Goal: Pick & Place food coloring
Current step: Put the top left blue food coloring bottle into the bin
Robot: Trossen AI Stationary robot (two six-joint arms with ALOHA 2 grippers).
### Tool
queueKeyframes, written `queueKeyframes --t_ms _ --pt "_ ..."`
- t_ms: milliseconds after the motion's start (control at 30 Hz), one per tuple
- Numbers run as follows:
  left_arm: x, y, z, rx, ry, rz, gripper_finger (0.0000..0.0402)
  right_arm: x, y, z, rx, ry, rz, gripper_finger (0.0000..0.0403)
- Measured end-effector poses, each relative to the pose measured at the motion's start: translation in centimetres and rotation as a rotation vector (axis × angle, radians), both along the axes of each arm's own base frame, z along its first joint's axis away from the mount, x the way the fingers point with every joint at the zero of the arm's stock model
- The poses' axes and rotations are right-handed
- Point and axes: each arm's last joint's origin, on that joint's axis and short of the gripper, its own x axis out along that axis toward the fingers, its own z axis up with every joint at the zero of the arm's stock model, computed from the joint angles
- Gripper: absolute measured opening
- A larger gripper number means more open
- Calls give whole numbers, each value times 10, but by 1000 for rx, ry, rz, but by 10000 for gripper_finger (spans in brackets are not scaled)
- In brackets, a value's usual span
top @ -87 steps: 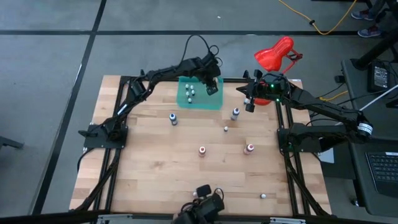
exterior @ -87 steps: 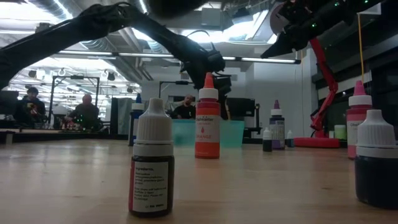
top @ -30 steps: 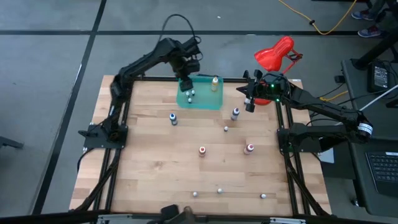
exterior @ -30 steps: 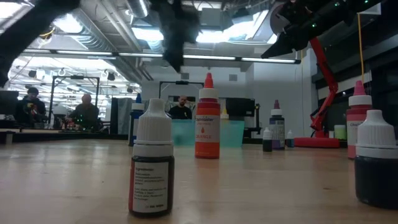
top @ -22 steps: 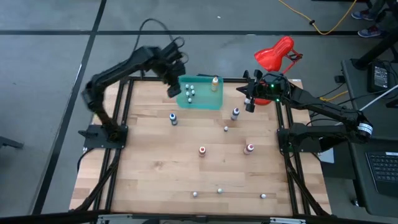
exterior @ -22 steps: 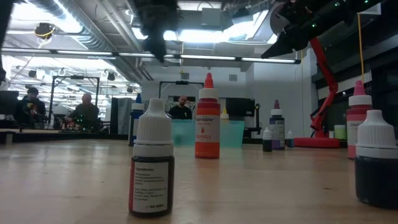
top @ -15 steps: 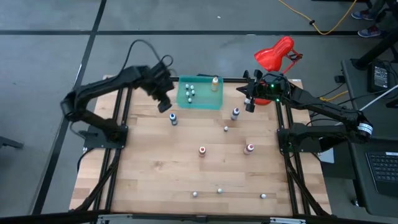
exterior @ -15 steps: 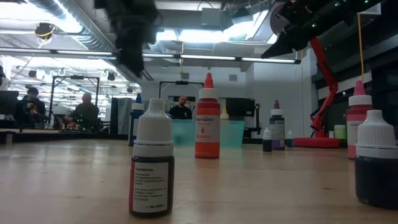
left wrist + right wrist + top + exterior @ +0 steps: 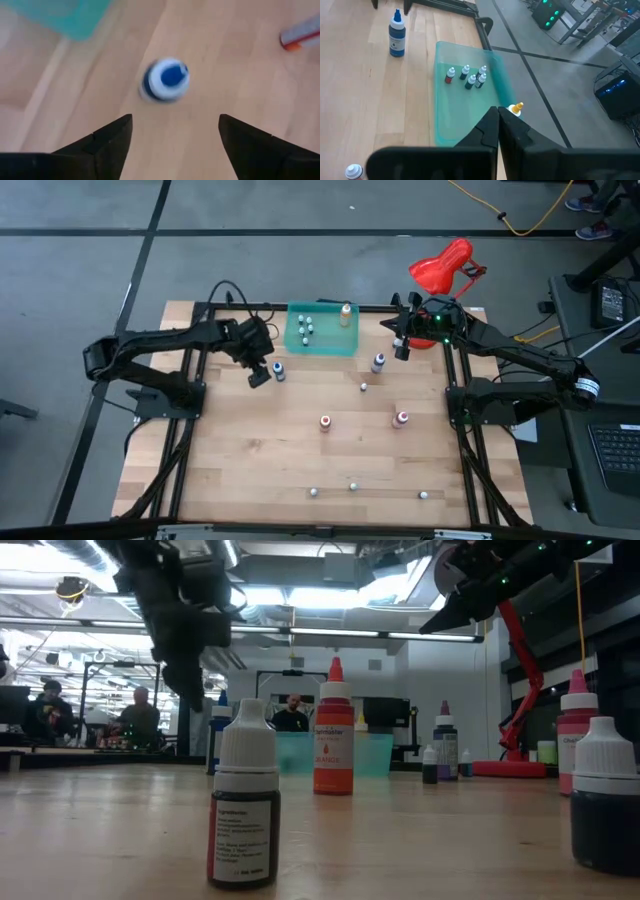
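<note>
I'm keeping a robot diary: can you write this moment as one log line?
left gripper: open, above blue-capped bottle | right gripper: shut, waiting beside teal tray | tray: small bottles, one yellow bottle

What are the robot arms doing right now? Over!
Left gripper open, hovering beside the blue bottle, nothing held. Right gripper shut, waiting near the teal tray. Nothing in the way.
</note>
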Motion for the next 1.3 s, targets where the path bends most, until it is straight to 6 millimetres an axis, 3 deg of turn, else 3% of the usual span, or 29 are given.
queueKeyframes --t_ms 267,933,1100,1300 --pt "4 4 -20 92 -107 76 297 0 0 0 2 -1 -1 12" --pt "19 6 -46 44 -107 46 293 0 0 0 3 -1 -1 12" --pt "20 6 -45 45 -115 57 259 0 0 0 27 -12 -14 12" --pt "20 6 -45 35 -117 76 180 0 0 0 26 -10 -13 12"
